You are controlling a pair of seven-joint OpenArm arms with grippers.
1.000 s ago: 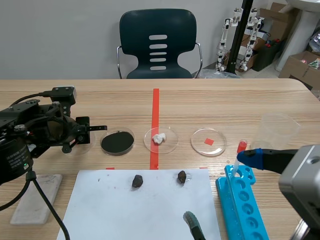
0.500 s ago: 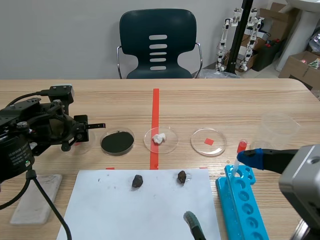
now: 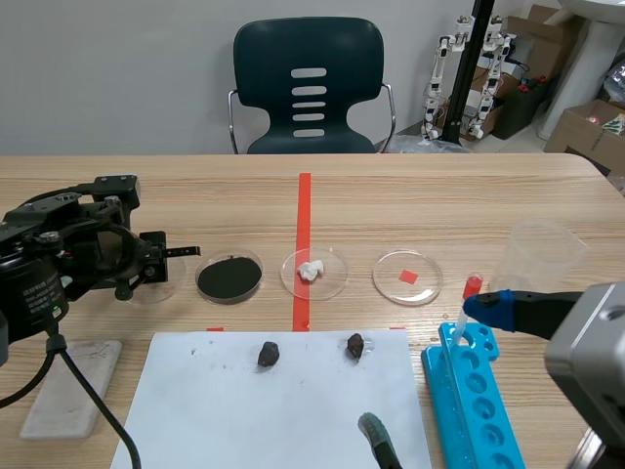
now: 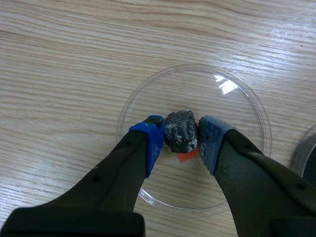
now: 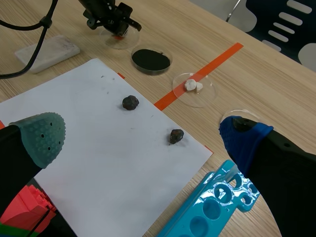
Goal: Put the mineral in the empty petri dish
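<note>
Dark grey with pale speckles on the mineral (image 4: 180, 131), blue with dots on the left gripper (image 4: 181, 139)'s pads (image 4: 150, 140), clear glassiness on the petri dish (image 4: 148, 98), pale wood grain on the table (image 3: 439, 195). To the right, black powder (image 3: 229, 277), then white lumps (image 3: 311, 271) over orange-red tape (image 3: 304, 210). Nearer, white paper (image 3: 283, 410), two dark brown stones (image 3: 269, 354) (image 3: 355, 344), turquoise rack (image 3: 469, 401).

Bright, even light (glare on petri dish (image 4: 228, 89)); foreground seemingly soft.

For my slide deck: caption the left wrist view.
Left end effector grips a dark mineral over a clear petri dish.
</note>
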